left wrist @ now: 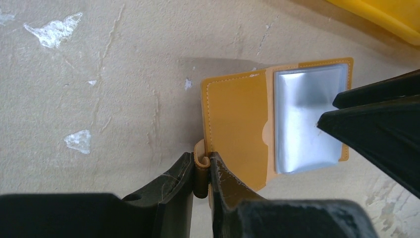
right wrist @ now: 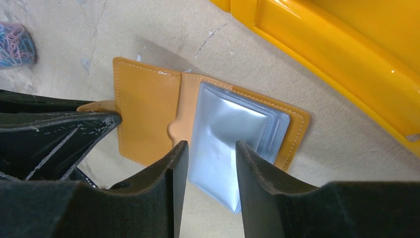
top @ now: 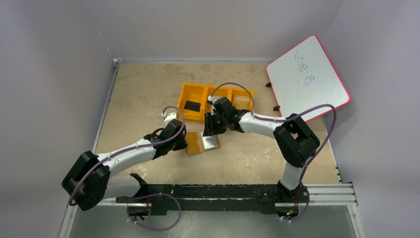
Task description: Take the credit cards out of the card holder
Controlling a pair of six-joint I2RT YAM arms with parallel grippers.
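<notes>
The tan card holder [top: 202, 144] lies open on the table. It also shows in the left wrist view [left wrist: 237, 129] and the right wrist view [right wrist: 143, 114]. Its right half holds pale silvery-blue pockets [left wrist: 307, 119] [right wrist: 223, 139] that stick out past its near edge. I cannot tell whether credit cards sit inside them. My left gripper [top: 185, 145] [left wrist: 200, 166] is shut on the holder's small strap at its left edge. My right gripper [top: 210, 130] [right wrist: 212, 148] is open, its fingers just above the pockets, one at their left edge and the other over their middle.
The orange three-compartment tray [top: 198, 91] [right wrist: 346, 49] stands just behind the holder. A black block [top: 192, 105] lies in its left compartment and a pale flat piece [top: 241, 102] in its right one. A whiteboard [top: 307, 77] leans at the back right.
</notes>
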